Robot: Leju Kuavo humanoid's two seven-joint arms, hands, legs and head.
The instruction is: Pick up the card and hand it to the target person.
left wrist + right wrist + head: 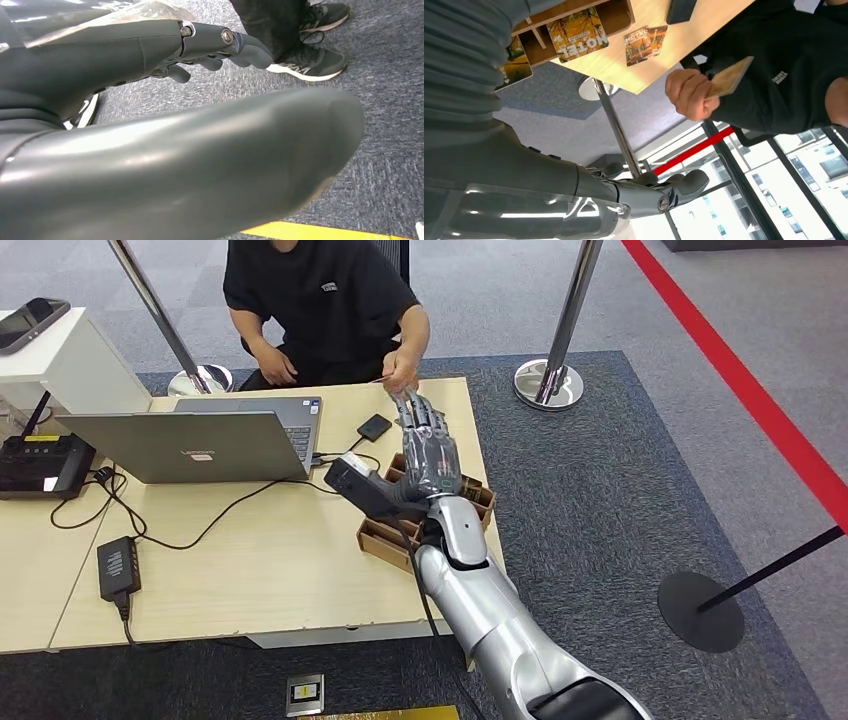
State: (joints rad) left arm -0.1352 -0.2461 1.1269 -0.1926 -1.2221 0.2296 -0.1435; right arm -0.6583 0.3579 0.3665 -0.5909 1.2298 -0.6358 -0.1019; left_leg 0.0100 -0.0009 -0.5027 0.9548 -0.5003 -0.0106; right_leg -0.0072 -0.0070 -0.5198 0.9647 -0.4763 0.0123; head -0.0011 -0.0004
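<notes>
- silver right arm reaches across the table (250,570) in the head view; the right hand (425,440) lies stretched toward twelve o'clock, fingers extended, tips just short of the person's hand (402,368) at the far table edge.
- a thin pale sliver at that person's hand looks like the card (383,379), too small there to be sure. the wooden card holder (380,540) sits under the robot's wrist, partly covered by the arm; a laptop (200,445) stands at nine o'clock from the hand.
- left wrist view: the left hand (200,50) hangs over grey carpet, fingers loosely curled, nothing in them as far as i can tell; the thick thumb blocks much of the picture. a person's shoes (307,62) stand nearby.
- right wrist view: the card (730,77) is pinched in the person's hand (691,92), its long axis slanting away from their knuckles, clear of the robot's fingers (674,187), which are spread apart and hold nothing.
- more cards marked hotel rest in the card holder (574,10) and on the table (644,70).
- judgement: the card lies beyond the right hand's fingertips, in the person's keeping, so the handover looks complete and the right hand needs only to draw back.
</notes>
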